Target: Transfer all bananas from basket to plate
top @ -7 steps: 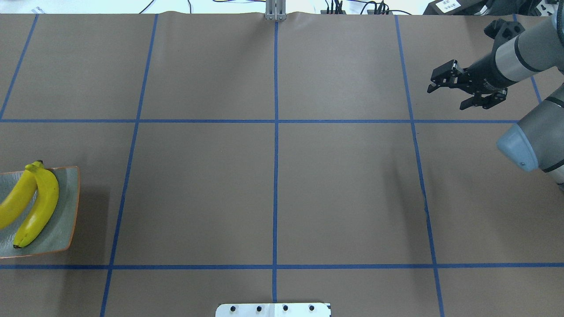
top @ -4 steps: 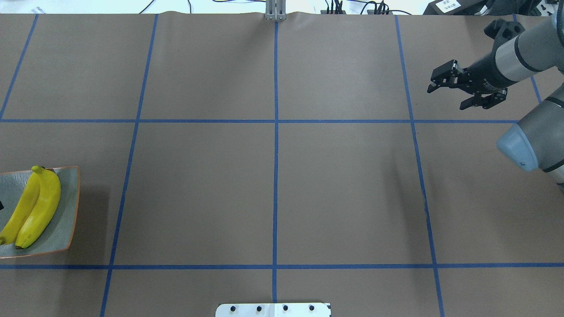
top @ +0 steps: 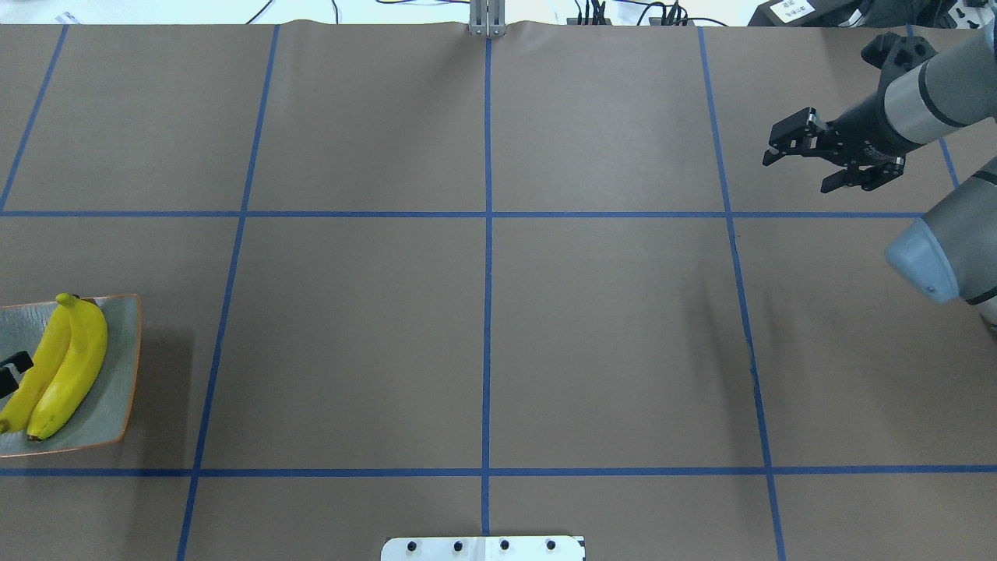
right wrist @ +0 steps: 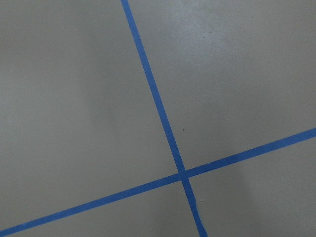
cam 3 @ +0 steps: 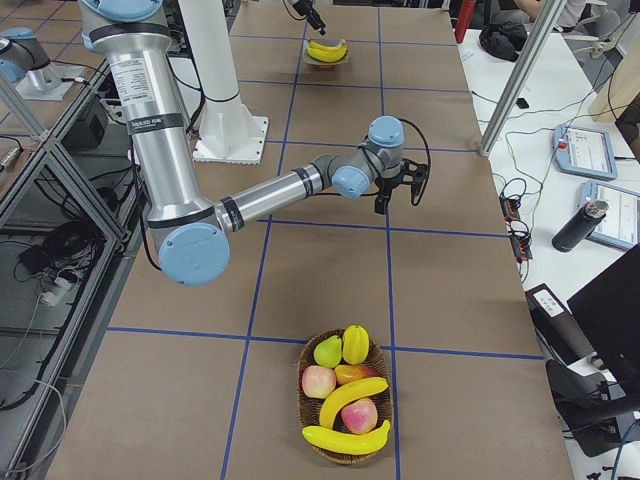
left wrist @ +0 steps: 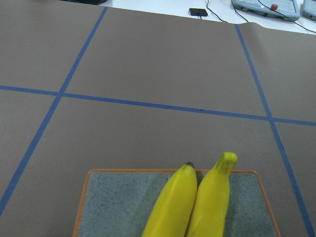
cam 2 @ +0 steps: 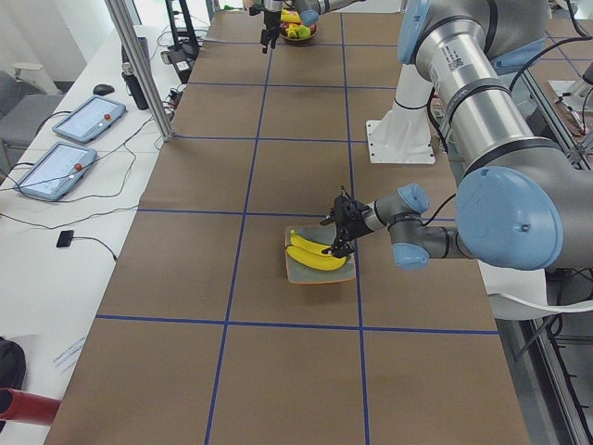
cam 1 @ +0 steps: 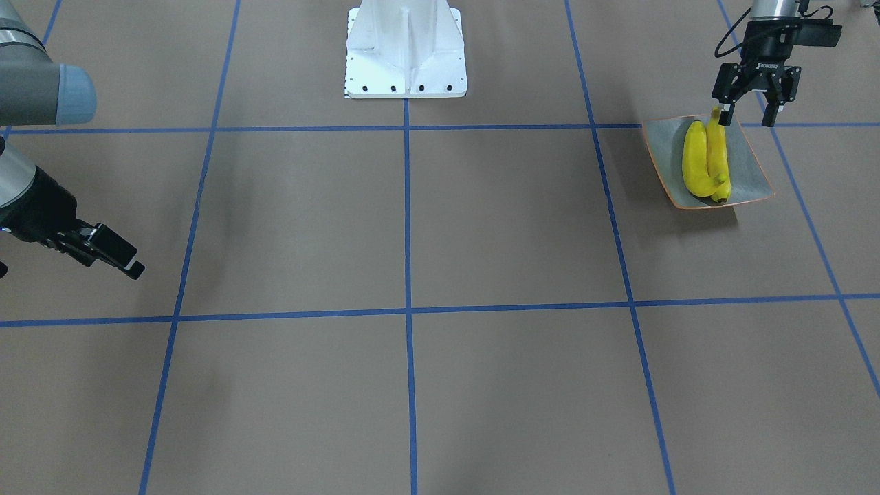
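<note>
Two yellow bananas (top: 74, 366) lie side by side on the grey-green plate (top: 117, 389) at the table's left edge; they also show in the front view (cam 1: 694, 161) and the left wrist view (left wrist: 212, 197). My left gripper (cam 1: 748, 115) hovers open and empty over the bananas' robot-side tips. Two more bananas (cam 3: 350, 397) lie in the wicker basket (cam 3: 305, 400) at the table's right end. My right gripper (top: 810, 167) is open and empty above bare table, between the basket and the table's middle.
The basket also holds apples (cam 3: 318, 380), a pear (cam 3: 328, 350) and a yellow fruit (cam 3: 355, 343). The white robot base (cam 1: 405, 55) stands at the table's near middle. Blue tape lines grid the brown table (top: 483, 312).
The two bananas have settled together on the plate. A left gripper finger now shows at the overhead view's left edge. My right gripper has shifted slightly to the right.
</note>
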You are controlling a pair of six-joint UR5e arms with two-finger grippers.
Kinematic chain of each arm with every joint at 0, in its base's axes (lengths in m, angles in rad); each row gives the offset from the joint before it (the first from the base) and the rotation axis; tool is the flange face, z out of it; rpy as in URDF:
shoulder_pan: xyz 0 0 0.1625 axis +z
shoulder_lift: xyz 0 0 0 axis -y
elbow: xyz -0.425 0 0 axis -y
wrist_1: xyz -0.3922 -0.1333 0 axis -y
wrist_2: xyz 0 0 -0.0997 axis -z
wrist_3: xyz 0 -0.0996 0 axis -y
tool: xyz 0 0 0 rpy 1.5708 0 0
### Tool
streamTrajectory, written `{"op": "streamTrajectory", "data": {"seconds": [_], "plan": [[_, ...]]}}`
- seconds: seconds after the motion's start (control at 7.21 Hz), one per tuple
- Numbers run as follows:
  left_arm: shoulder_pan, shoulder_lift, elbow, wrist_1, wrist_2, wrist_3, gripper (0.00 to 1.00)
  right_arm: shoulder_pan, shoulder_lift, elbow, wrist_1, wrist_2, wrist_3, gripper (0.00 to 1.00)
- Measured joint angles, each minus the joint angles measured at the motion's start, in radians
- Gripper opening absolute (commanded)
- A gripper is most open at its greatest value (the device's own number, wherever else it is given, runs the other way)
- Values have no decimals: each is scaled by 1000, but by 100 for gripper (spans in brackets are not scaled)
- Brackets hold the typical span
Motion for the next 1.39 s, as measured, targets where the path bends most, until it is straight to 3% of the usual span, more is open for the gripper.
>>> {"op": "streamTrajectory", "data": {"seconds": [0.42, 0.56, 0.83, 0.97, 1.39], "plan": [[-84, -54, -110, 29, -66, 175, 99, 6, -10, -4, -1, 3, -30, 100], [-166, -119, -120, 103, -155, 244, 99, 9, -17, -7, -1, 4, -53, 100], [-437, -339, -119, 378, -462, 357, 99, 22, -49, -13, -2, 4, -131, 100], [-531, -435, -110, 495, -556, 428, 99, 35, -72, -19, -3, 4, -179, 100], [-687, -686, -44, 762, -684, 592, 99, 142, -176, -64, -4, 6, -448, 100]]}}
